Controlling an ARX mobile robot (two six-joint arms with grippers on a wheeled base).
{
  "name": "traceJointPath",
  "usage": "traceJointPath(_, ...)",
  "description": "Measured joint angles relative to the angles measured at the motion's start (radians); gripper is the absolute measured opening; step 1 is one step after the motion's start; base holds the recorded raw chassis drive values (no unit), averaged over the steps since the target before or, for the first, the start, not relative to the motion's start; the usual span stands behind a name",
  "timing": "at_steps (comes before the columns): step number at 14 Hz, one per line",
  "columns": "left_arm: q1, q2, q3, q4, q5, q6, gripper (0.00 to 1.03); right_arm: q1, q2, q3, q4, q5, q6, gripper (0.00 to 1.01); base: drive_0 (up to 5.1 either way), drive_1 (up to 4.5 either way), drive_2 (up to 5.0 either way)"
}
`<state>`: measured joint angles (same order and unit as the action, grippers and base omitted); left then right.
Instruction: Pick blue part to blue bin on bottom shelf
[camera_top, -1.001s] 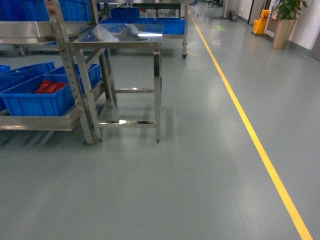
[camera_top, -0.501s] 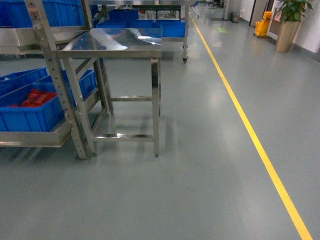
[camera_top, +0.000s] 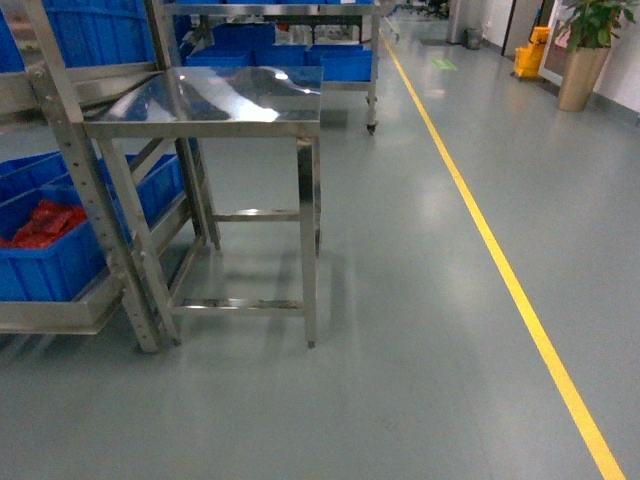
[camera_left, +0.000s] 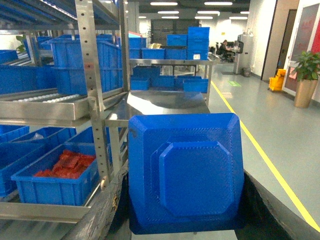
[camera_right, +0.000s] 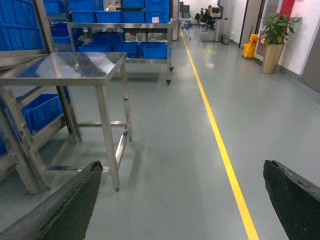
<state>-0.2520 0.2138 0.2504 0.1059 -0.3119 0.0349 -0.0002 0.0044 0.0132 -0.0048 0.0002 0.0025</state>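
The blue part (camera_left: 186, 172), a flat octagonal plastic piece with a raised centre, fills the lower middle of the left wrist view. My left gripper (camera_left: 185, 212) is shut on it, a dark finger on either side. On the left stands the steel rack. Its bottom shelf (camera_top: 55, 315) carries blue bins, and the nearest blue bin (camera_top: 55, 270) (camera_left: 55, 187) holds red parts. My right gripper (camera_right: 181, 165) hangs open over bare floor with nothing between its fingers. Neither gripper shows in the head view.
A small steel table (camera_top: 210, 100) stands right against the rack's corner post (camera_top: 95, 200). A yellow floor line (camera_top: 500, 270) runs along the aisle on the right. Farther back are a wheeled cart with blue bins (camera_top: 335, 60) and a potted plant (camera_top: 582, 60).
The head view has come closer to the rack and table: both look larger and sit lower, and the rack has slid toward the left edge.
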Motion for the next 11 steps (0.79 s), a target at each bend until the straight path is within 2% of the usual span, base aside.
traceJointPath(11,0.0,-0.001,0.0,0.002,-0.002,0.0,0.45,0.0,0.0,0.0,0.003,0.0,0.0,0.98,-0.1,4.02,-4.2)
